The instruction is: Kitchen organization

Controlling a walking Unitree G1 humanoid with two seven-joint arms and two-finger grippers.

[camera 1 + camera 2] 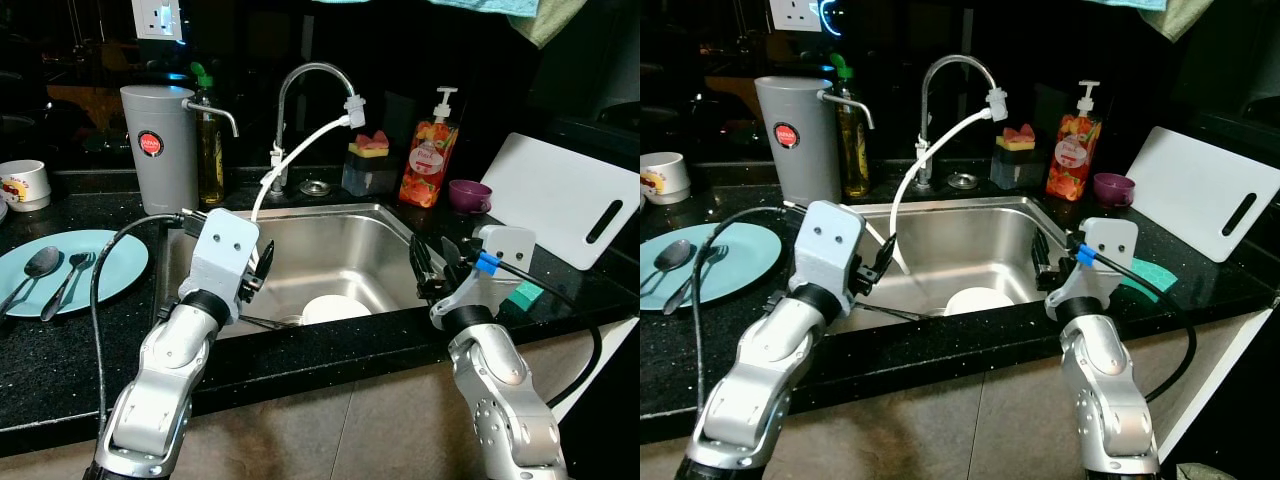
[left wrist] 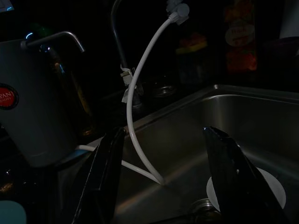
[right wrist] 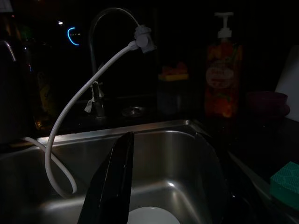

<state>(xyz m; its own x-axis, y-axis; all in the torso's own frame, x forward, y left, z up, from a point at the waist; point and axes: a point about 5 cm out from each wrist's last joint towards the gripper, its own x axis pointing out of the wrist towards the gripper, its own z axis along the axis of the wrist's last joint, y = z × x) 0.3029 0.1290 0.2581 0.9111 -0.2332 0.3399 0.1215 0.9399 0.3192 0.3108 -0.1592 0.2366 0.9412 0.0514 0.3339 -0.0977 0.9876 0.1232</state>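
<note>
Left pincer (image 2: 161, 182): I see it released, centre-left, over the sink (image 1: 340, 240).
Right pincer (image 3: 173, 186): released, centre-right.
White plate (image 1: 335, 308): in the sink's bottom.

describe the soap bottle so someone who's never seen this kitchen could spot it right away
Start at the steel sink and look along the black counter behind its far right corner. There, between the sponge holder and the small purple bowl, stands the soap bottle. It is the only pump-top bottle there: white pump, orange-red liquid and a fruit label.
</note>
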